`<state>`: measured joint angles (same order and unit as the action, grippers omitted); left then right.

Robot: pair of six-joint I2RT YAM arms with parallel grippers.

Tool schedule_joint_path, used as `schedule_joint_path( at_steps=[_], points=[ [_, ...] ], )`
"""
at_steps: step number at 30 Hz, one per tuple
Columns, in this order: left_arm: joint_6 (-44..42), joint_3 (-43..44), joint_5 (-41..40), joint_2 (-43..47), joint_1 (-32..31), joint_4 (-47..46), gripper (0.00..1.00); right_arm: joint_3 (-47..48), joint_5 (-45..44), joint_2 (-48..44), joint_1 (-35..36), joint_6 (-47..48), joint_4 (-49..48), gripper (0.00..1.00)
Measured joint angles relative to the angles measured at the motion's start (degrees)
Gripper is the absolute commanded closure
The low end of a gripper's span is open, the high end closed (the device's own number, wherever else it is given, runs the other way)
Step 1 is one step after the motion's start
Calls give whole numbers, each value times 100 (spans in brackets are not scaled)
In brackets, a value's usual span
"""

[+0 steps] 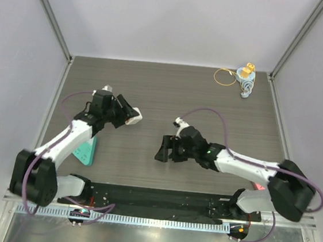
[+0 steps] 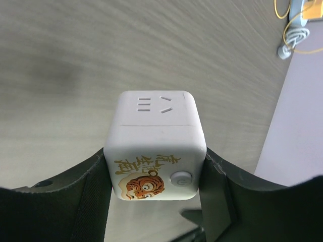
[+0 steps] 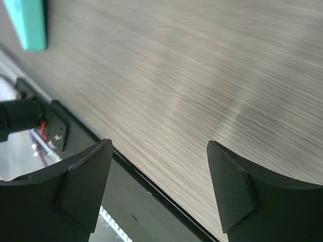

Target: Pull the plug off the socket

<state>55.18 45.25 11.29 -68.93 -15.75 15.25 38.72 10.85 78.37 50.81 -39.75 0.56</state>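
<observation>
Top external: left claw holds socket well inside table edges.

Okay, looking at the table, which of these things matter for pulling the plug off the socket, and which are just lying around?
For the job:
white cube socket, clamped in the left gripper
right gripper, open and empty

Lying about:
teal object beside the left arm
coiled cable bundle with a yellow ring, far right corner
</observation>
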Motion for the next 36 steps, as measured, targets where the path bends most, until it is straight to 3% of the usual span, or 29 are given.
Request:
schedule_joint_path(
  at_steps=[7, 12, 15, 16, 17, 18, 19, 25, 30, 36],
  points=[
    [501, 245, 129, -2494, -39, -2398, 94, -219, -1078, -1851, -588, -46, 1606, 15],
    [1001, 667, 505, -3862, -37, -3840, 87, -223, -1397, -2210, -734, -96, 2205, 15],
    [1213, 861, 610, -4304, -39, -4503, 75, -323, -1421, -2214, -743, -94, 2391, 15],
    [1252, 879, 634, -4380, -39, -4642, 57, -365, -1421, -2214, -743, -94, 2439, 15],
    [1292, 879, 632, -4411, -39, -4710, 48, -409, -1419, -2210, -743, -87, 2511, 15],
    [1298, 879, 625, -4417, -39, -4725, 42, -435, -1419, -2201, -743, -85, 2544, 15],
    [1296, 879, 621, -4417, -39, -4717, 21, -450, -1419, -2184, -748, -74, 2573, 15],
    [997, 951, 533, -4291, -44, -4426, 0, -437, -1416, -1849, -774, 153, 2616, 13],
    [431, 990, 98, -3735, -52, -3191, 0, -334, -1305, -1668, -822, 387, 2671, 13],
    [-306, 1375, -979, -2645, -236, -1272, 0, -282, -970, -1845, -855, 431, 2830, 13]
  ],
)
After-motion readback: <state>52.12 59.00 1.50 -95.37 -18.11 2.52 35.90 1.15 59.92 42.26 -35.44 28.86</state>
